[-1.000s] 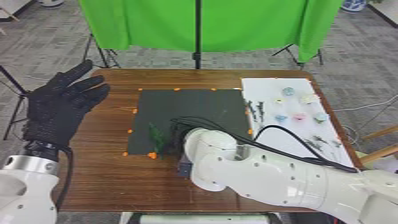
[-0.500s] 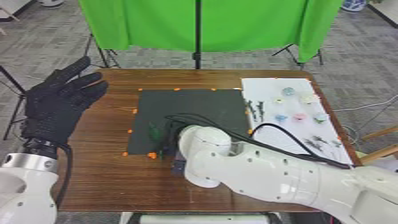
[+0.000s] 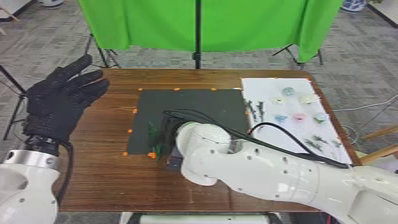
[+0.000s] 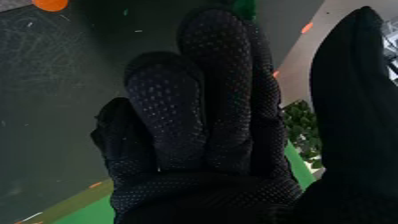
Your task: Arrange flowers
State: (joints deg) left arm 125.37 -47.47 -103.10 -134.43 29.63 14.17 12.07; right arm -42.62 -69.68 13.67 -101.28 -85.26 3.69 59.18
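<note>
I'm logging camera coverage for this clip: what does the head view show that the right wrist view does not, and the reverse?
Head view: the open left hand raised at the table's left side, and on the right a white sheet with pale flowers and sprigs laid out.

Right wrist view: the right hand's straight fingers close up, thumb apart, with dark green leaves visible between, and something clear at the edge, too cut off to identify.

Both: the dark mat and orange markers.
</note>
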